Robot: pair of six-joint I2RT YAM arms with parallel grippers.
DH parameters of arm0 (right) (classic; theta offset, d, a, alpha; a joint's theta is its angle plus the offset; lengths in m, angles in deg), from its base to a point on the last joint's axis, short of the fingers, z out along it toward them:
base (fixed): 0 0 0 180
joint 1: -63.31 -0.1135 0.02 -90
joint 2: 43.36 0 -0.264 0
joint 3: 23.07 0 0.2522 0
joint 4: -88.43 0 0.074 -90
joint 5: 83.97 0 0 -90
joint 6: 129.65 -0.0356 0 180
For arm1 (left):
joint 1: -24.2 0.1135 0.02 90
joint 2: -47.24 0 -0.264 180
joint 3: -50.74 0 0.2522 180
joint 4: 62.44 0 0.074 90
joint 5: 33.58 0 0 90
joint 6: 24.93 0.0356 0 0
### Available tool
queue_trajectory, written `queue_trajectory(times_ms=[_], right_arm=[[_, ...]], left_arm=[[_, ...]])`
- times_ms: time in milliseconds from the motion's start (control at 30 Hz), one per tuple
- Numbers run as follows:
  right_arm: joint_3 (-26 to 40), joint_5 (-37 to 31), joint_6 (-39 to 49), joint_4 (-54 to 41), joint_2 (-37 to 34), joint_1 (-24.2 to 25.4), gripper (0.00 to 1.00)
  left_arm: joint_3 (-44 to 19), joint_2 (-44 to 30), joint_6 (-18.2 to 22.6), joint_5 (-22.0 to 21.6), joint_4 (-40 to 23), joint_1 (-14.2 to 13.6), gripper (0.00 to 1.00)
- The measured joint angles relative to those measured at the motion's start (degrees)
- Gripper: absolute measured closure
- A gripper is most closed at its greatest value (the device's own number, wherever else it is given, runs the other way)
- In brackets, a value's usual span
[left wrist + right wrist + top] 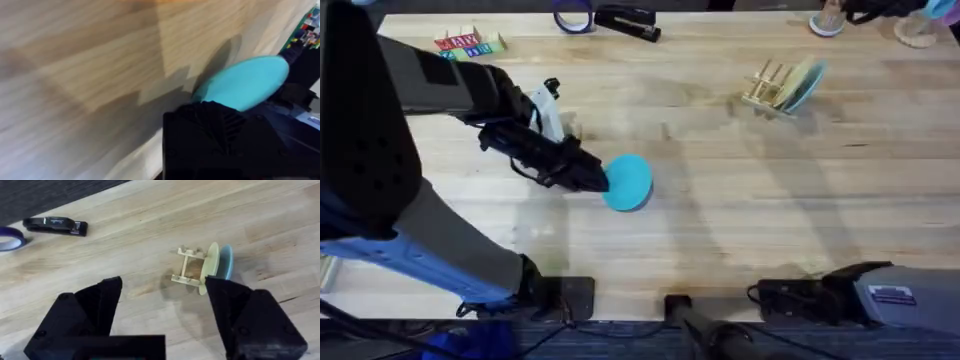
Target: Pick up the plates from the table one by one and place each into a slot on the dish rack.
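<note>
Overhead: left arm (582, 172) reaches mid-table, jaws grasping turquoise plate (628, 181); right jaws (162, 310) released.

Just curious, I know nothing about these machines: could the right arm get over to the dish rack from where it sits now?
Probably yes. The right gripper is open and faces the dish rack across bare table, nothing between. Two plates already stand in the rack.

The left arm reaches from the lower left out over the middle of the tabletop (740, 230), its forearm angled down and its end effector (598, 180) low and clamped on the rim of the turquoise plate (628, 182). The right arm is held raised above the table, its end effector (162, 315) with 2 fingers spread apart.
</note>
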Motion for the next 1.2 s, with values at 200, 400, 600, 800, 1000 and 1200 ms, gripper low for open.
queue_trajectory(times_ms=[200,400,600,800,1000,1200], right_arm=[[0.0,0.0,0.0,0.0,0.0,0.0,0.005],[0.0,0.1,0.0,-0.5,0.0,0.0,0.005],[0.0,6.5,0.0,-3.5,0.0,0.0,0.005],[-0.3,17.0,1.1,-6.8,-0.5,-0.4,0.005],[-2.5,23.9,4.0,-8.3,-2.8,-4.3,0.005],[-4.9,28.4,5.7,-8.8,-3.3,-10.3,0.005]], left_arm=[[0.0,0.0,-2.8,0.4,0.9,-1.2,0.960],[0.0,0.0,-3.5,0.4,0.9,-1.2,0.959],[0.0,0.0,-3.8,0.4,1.0,-1.2,0.959],[0.0,0.0,-3.8,0.4,1.0,-1.2,0.959],[0.0,0.0,-3.8,0.4,1.0,-1.2,0.959],[0.0,0.0,-3.8,0.4,1.0,-1.2,0.959]])
